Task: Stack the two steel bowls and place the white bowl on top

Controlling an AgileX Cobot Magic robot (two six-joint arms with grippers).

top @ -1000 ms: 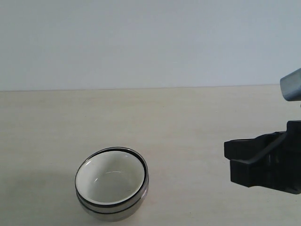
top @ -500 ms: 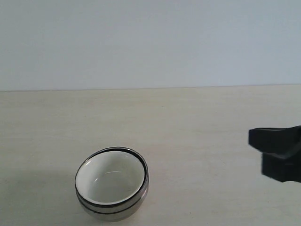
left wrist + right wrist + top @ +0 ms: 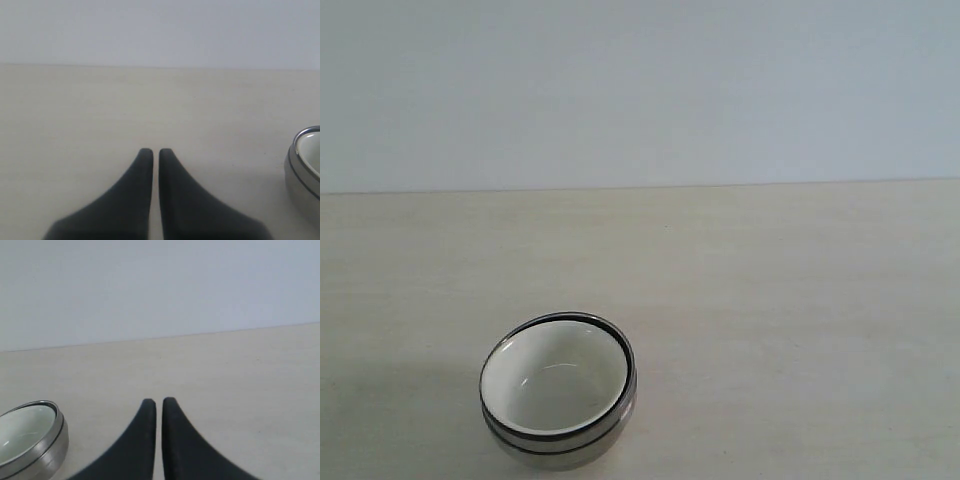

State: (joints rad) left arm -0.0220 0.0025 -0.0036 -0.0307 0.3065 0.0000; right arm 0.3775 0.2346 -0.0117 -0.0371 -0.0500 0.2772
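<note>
The two steel bowls [image 3: 560, 447] sit nested one in the other at the front left of the table, and the white bowl [image 3: 555, 380] rests inside them, only its cream inside showing. The steel stack [image 3: 301, 172] shows at one edge of the left wrist view, and the steel stack [image 3: 47, 447] with the white bowl [image 3: 22, 432] in it at the edge of the right wrist view. My left gripper [image 3: 151, 151] is shut and empty, apart from the stack. My right gripper [image 3: 159, 401] is shut and empty too. Neither arm appears in the exterior view.
The pale wooden table [image 3: 770, 300] runs back to a plain light wall [image 3: 640, 90]. Nothing else stands on it in any view.
My right arm has drawn out of the exterior view to the right. The bowl stack has not moved.
</note>
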